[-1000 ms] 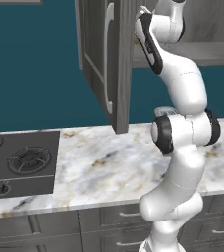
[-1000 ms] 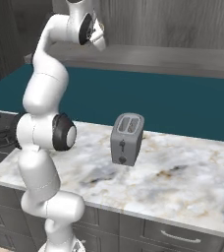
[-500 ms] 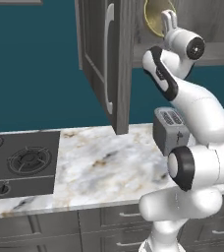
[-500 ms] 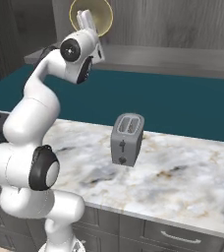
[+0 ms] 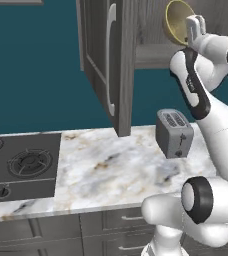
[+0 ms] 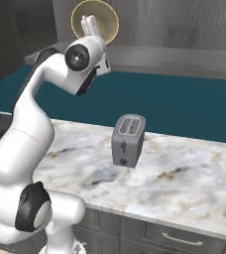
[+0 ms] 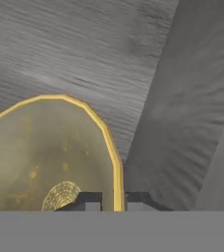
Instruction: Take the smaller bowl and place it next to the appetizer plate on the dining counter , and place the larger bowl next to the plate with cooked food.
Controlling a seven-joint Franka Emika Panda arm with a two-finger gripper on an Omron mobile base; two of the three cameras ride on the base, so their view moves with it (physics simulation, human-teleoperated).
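My gripper is shut on the rim of the smaller bowl, a tan-yellow bowl with a glossy olive-gold inside. I hold it high, tipped on its side, in front of the open wall cabinet. From the right base view the bowl sits behind the gripper. In the hand view its rim runs between my fingertips and the bowl spreads to the left. The larger bowl, both plates and the dining counter are out of view.
A grey toaster stands on the marbled kitchen counter below the held bowl. The cabinet's open door hangs to the left of my arm. A black stovetop lies at the counter's left end.
The arm has drawn back out of the cabinet with the bowl in its grip and folded down to the right. The toaster, hidden behind the arm before, now shows.
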